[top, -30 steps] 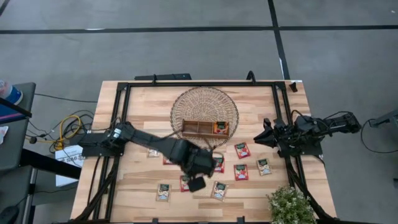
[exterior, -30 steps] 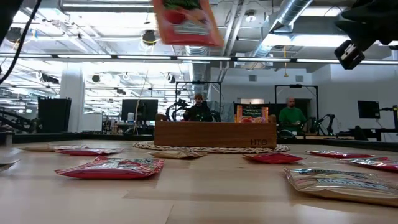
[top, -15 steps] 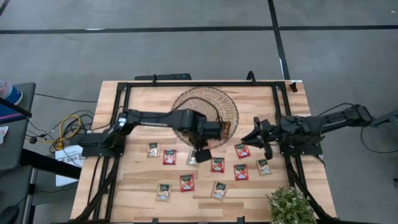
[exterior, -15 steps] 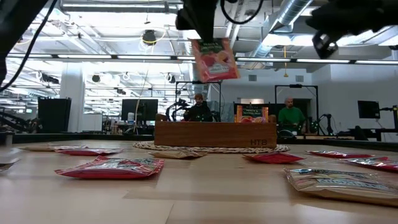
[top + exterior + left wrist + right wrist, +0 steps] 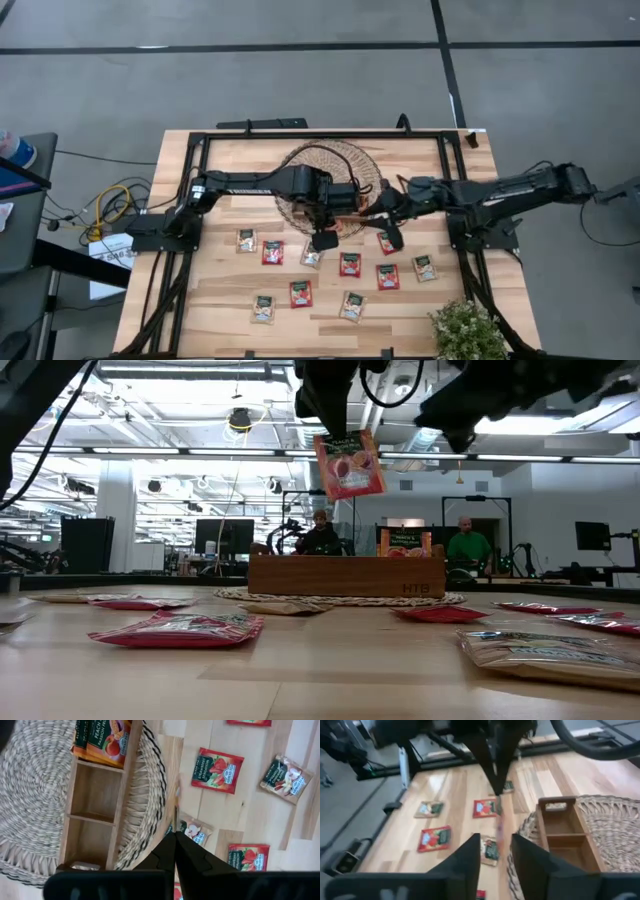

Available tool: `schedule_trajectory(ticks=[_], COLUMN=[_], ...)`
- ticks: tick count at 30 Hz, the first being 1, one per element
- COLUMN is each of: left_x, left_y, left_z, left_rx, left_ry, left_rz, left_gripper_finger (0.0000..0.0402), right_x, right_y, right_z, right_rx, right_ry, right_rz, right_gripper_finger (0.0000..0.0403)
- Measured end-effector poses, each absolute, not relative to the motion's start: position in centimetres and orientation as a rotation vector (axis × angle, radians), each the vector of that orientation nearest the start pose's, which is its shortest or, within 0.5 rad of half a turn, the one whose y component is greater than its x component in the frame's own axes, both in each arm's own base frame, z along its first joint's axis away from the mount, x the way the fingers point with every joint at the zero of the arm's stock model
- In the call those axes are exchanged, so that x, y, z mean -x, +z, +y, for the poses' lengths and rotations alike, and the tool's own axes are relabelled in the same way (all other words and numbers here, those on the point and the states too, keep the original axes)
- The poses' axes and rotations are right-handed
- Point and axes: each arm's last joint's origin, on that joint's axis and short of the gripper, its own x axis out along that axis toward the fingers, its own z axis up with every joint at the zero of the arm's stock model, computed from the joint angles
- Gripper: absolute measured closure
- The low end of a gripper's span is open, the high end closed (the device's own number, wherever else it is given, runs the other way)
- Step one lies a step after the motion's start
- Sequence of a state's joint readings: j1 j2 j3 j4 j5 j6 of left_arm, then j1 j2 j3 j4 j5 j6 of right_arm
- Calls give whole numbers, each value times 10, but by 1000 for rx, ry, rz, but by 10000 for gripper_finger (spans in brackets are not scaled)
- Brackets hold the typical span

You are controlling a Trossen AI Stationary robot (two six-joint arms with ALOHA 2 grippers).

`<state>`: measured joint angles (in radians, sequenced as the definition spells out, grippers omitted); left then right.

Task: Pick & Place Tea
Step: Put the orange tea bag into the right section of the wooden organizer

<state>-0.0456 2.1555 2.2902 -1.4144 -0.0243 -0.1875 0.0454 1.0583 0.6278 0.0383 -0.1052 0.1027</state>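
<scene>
Small red tea sachet (image 5: pixel 349 464) pinched in left gripper (image 5: pixel 175 840) above round wicker basket (image 5: pixel 300 160), parted right gripper (image 5: pixel 496 851) alongside

— Where is the tea?
— One red sachet (image 5: pixel 349 464) hangs upright in the air, pinched at its top; others, red (image 5: pixel 273 252) or pale with green tops (image 5: pixel 263 307), lie flat, scattered on the near tabletop (image 5: pixel 220 290); orange ones (image 5: pixel 102 740) stand in the tray's right compartment.

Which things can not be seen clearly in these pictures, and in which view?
- High view: the red tea sachet held by the left gripper is hidden under both arms.
- Low view: the inside of the brown wooden three-compartment tray is hidden by its own wall.
- Right wrist view: the right gripper, fingers apart, faces the sachet edge-on, so its print is unreadable.
</scene>
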Motion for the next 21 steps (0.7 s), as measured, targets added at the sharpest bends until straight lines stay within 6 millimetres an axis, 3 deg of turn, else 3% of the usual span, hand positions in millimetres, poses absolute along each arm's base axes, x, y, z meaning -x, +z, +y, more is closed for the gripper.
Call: schedule_trajectory(ticks=[9, 21], left_x=[-428, -428], left_y=[323, 323], left_z=[-19, -19], left_rx=[119, 137], left_ry=[100, 104], left_rz=[1278, 1273], left_gripper_finger=[401, 402], right_x=[-259, -274], right_y=[239, 242], right_z=[11, 5], right_rx=[-86, -91], right_ry=[117, 96], right_rz=[461, 433], right_gripper_finger=[216, 229])
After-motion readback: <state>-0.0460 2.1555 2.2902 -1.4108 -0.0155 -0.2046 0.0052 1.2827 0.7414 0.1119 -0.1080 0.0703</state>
